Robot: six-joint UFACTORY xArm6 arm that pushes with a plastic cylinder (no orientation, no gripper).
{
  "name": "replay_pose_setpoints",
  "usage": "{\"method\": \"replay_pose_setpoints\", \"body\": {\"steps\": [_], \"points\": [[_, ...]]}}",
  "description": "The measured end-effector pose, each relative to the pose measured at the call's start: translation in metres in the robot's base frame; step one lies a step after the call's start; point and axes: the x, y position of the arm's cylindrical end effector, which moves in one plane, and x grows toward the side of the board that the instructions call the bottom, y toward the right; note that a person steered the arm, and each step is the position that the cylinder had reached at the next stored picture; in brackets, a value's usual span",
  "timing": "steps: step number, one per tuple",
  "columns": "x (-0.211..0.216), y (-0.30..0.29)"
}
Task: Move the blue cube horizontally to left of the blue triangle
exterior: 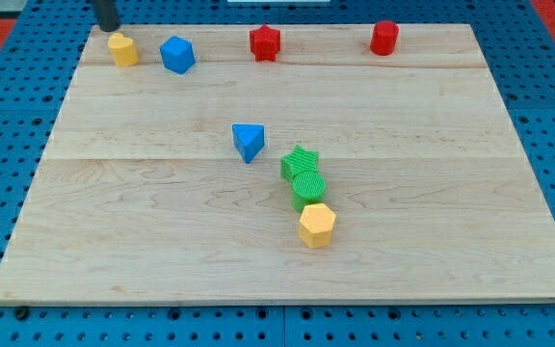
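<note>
While my tip [110,28] stands just beside the yellow block [122,48], blue cube [177,54] plain, bright, corner-on; claw state unclear.

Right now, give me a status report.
My tip top left, just behind yellow block. Blue cube untouched, far above blue triangle. Nothing between.

blue cube [177,54] | blue triangle [249,142] | two red, two green, two yellow blocks | pale wooden board [162,222]
</note>
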Motion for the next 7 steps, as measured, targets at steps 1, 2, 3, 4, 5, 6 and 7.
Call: {"method": "replay_pose_setpoints", "body": {"steps": [1, 2, 3, 4, 5, 6, 7], "points": [[0.043, 0.028], [0.051, 0.049], [0.012, 0.051], [0.013, 0.060], [0.062, 0.112], [0.078, 0.114], [0.076, 0.114]]}}
